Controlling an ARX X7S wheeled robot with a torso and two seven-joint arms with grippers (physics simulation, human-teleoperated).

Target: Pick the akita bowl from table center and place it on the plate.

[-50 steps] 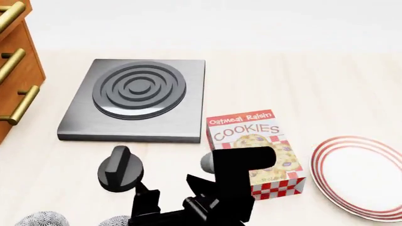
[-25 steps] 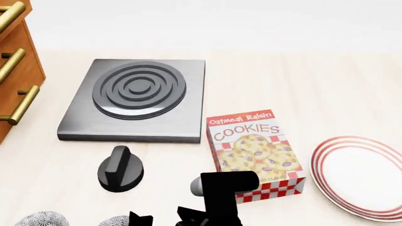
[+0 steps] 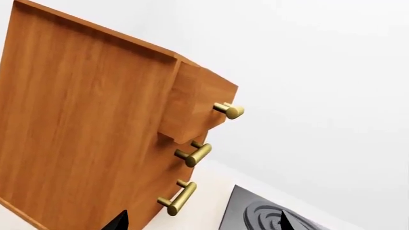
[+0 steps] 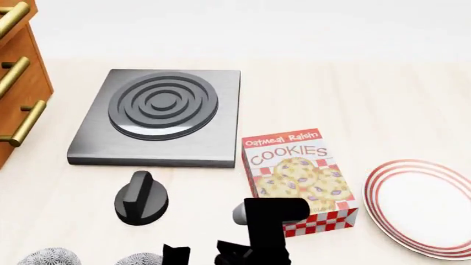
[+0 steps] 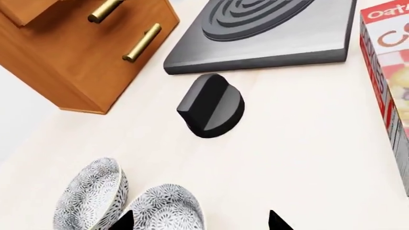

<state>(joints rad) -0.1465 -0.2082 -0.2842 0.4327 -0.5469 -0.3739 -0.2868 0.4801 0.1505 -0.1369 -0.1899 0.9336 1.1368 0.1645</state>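
Two identical grey-black floral bowls sit side by side at the table's near edge. I take the one nearer the middle as the akita bowl [image 5: 167, 207] [image 4: 141, 259]; its twin [image 5: 89, 195] [image 4: 48, 257] lies to its left. My right gripper [image 5: 199, 223] [image 4: 202, 256] hangs open just above and beside the akita bowl, one fingertip over its rim, holding nothing. The plate [image 4: 431, 207], white with red rings, lies at the far right. My left gripper [image 3: 199, 223] is open and empty, facing the wooden cabinet; it does not show in the head view.
A black knob [image 4: 140, 199] [image 5: 211, 105] stands behind the bowls. A cookies box [image 4: 298, 176] lies between the bowls and the plate. A grey burner slab [image 4: 158, 113] sits further back. A wooden cabinet [image 4: 19, 83] [image 3: 89, 124] with brass handles stands at the left.
My right arm has drawn back toward the table's near edge, uncovering most of the cookies box, then shifted slightly right. The bowls, plate and box have not moved.
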